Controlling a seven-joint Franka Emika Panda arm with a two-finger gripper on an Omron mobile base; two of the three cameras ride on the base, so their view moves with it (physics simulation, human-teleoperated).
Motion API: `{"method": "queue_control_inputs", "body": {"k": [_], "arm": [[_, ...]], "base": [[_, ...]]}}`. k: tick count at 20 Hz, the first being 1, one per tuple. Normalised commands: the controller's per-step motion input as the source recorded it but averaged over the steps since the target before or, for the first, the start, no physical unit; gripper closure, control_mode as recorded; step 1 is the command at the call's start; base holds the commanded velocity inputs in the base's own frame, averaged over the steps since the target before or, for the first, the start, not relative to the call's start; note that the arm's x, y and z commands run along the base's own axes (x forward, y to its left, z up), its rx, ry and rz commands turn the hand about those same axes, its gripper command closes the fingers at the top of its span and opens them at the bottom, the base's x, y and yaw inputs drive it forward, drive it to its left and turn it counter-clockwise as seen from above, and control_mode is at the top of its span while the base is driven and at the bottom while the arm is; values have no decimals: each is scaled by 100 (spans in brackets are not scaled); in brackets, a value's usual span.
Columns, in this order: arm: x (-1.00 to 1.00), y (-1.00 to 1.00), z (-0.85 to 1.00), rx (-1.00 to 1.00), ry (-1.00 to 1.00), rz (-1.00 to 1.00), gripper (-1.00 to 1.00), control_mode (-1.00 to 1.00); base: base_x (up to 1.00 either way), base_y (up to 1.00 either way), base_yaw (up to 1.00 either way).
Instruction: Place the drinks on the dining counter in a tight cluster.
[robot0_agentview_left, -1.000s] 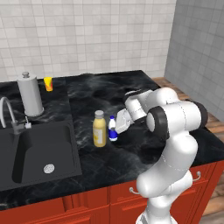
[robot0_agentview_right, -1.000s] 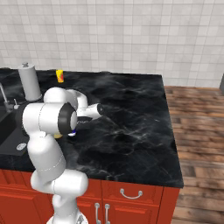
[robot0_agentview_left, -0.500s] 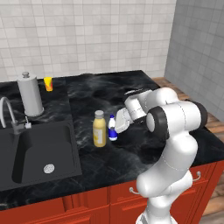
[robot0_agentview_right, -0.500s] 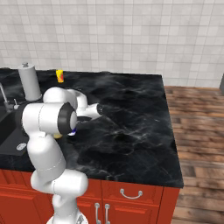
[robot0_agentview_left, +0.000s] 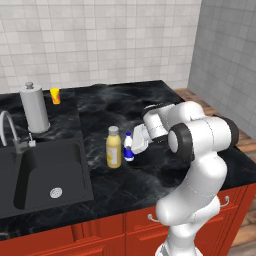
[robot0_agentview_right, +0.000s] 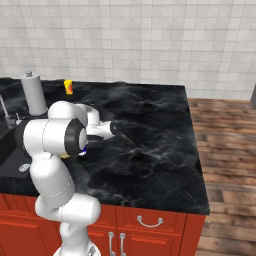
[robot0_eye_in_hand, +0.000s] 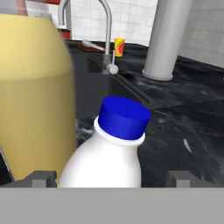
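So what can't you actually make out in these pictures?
- Jaws: in the hand view the small white bottle with blue cap sits between the fingertips; contact unclear.
- Yellow bottle with grey cap: top cut off in the hand view.
- Small orange-yellow cup: too small for detail.

A tall grey paper towel cylinder (robot0_agentview_left: 34, 109) stands upright at the far left, just behind the sink's far corner. A small orange-yellow cup (robot0_agentview_left: 55, 96) sits farther back, just right of it, near the tiled wall (robot0_agentview_left: 100, 40). A curved grey faucet (robot0_agentview_left: 12, 131) rises at the sink's far edge.
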Motion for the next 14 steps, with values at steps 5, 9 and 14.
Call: {"method": "queue_control_inputs", "body": {"k": [5, 9, 14], "arm": [[-1, -11, -9, 0, 0, 0, -100, -100], [-16, -12, -9, 0, -1, 0, -100, -100], [-21, -10, -8, 0, -3, 0, -100, -100]], "base": [[0, 0, 0], [0, 0, 0], [0, 0, 0]]}}
